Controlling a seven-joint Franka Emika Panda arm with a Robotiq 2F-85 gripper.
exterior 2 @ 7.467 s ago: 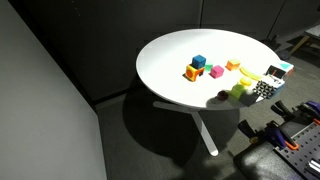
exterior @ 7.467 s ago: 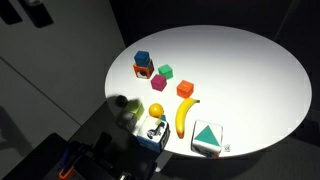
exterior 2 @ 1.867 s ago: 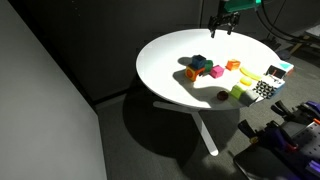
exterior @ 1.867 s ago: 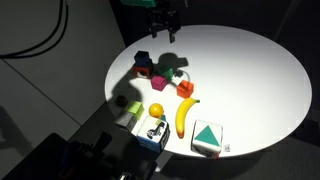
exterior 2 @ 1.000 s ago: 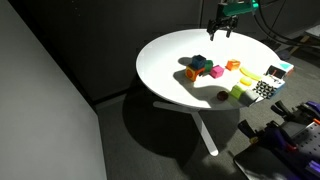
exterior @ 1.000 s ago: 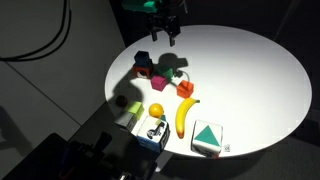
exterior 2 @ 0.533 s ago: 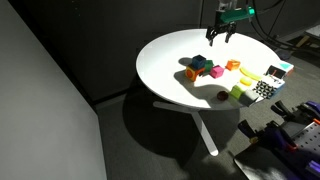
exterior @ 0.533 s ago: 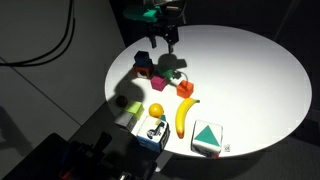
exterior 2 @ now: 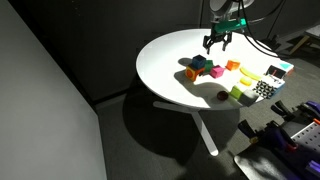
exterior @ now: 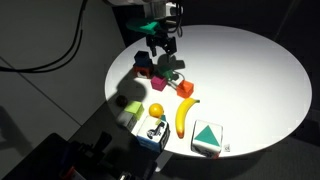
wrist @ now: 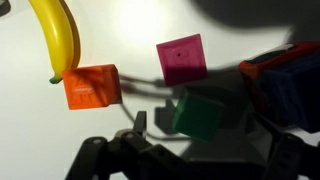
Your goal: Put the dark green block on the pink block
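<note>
Gripper (exterior: 164,48) hovered, jaws apart and empty, above the dark green block (wrist: 200,113), judged to need lowering to grasp it.

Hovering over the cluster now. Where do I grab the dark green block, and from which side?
Come straight down onto the dark green block and close the jaws on its two flat sides facing left and right in the wrist view. Bare table lies beside both; the pink block sits close by its upper edge. The cube lies slightly turned, so square the wrist to it.
</note>
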